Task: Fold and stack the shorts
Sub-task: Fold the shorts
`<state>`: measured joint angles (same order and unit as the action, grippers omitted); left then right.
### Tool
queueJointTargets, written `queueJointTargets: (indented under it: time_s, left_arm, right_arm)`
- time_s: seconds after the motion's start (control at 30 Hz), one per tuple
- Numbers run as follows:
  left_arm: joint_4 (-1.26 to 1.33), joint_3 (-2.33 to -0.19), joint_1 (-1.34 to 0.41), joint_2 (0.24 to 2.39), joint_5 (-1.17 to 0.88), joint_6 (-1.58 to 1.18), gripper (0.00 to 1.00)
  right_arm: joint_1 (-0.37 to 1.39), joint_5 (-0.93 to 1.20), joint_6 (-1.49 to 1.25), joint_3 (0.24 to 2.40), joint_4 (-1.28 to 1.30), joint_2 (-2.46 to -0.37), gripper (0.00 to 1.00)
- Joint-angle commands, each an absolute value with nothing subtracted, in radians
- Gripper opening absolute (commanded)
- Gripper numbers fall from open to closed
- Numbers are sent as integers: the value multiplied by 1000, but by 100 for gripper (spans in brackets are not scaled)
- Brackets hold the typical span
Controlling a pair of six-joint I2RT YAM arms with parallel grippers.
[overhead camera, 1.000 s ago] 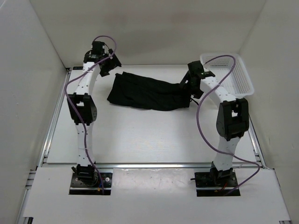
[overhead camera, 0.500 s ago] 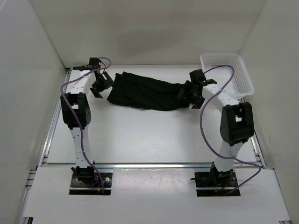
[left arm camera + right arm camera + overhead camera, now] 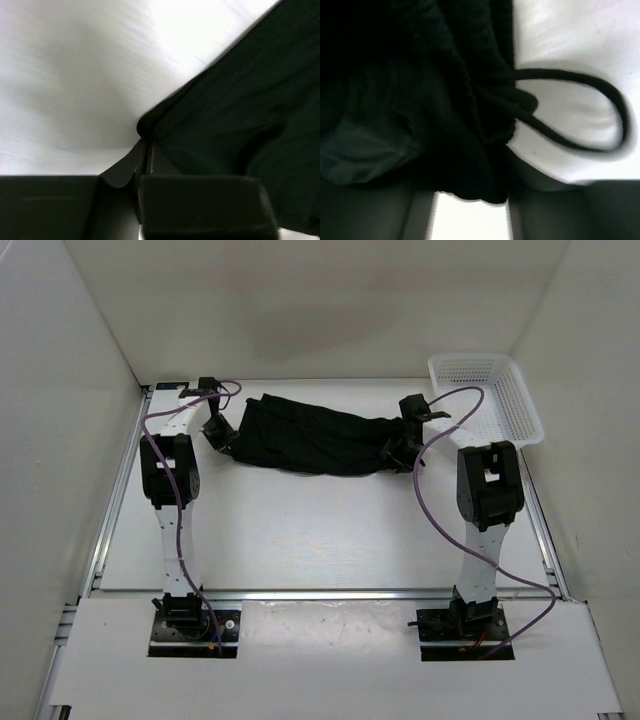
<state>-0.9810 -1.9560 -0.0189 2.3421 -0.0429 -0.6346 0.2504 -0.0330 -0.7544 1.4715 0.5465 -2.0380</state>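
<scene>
Table (image 3: 300, 530): one shorts (image 3: 310, 440), one basket (image 3: 500, 400).

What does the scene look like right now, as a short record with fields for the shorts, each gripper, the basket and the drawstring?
shorts: black shorts lying spread across the far half of the table
left gripper: left gripper at the shorts' left end, shut on a fabric corner
right gripper: right gripper at their right end, fabric between its fingers
basket: white mesh basket at the far right corner
drawstring: drawstring looped out on the table
</scene>
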Motion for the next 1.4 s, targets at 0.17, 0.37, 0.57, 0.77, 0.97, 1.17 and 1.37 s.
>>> queueJointTargets:
  time_s: [0.17, 0.37, 0.57, 0.77, 0.97, 1.17, 1.37]
  left_arm:
    - [-971, -2002, 5, 2272, 15, -652, 10]
    - [-971, -1852, 37, 2085, 28, -673, 10]
    - [-948, -1508, 37, 1817, 18, -692, 10]
    - [-948, -1057, 25, 1510, 21, -732, 10]
    - [-957, -934, -5, 1413, -23, -718, 43]
    - [-1006, -1144, -40, 1431, 70, -680, 58]
    - [-1015, -1386, -169, 1620, 123, -595, 31]
  right_arm:
    - [241, -43, -761, 1594, 543, -2056, 0]
    - [251, -34, -720, 1507, 580, -1942, 0]
    - [285, -34, -701, 1210, 598, -1738, 0]
    - [318, -57, -701, 887, 620, -1467, 2]
    - [336, -93, -683, 787, 678, -1349, 80]
    - [336, -193, -640, 900, 785, -1264, 90]
    - [336, -236, -620, 1005, 805, -1299, 69]
